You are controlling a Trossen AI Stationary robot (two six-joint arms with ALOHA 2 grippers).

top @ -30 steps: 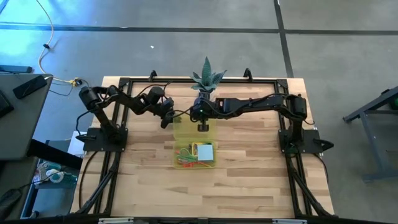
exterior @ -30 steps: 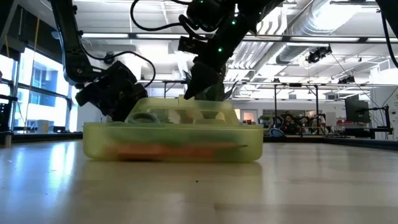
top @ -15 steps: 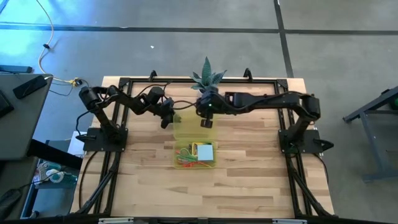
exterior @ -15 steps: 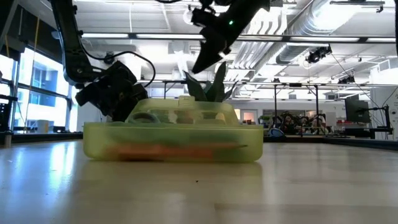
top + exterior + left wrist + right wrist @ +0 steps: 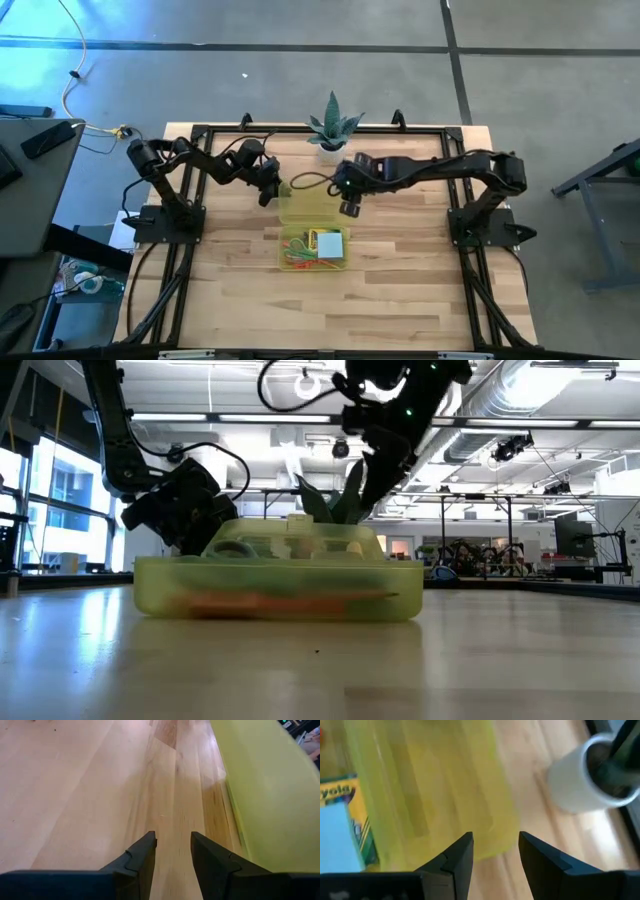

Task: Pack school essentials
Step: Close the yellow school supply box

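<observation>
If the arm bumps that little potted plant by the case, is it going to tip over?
Probably yes. The potted plant has a small white pot under tall spiky leaves, so it looks top-heavy. It stands free on smooth wood, so a low nudge might just slide it.

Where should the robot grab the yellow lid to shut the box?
Probably the lid's far edge, by the plant. It lies open and flat beyond the filled tray, so the right hand, hovering above it, could come from the plant side and fold it over.
</observation>
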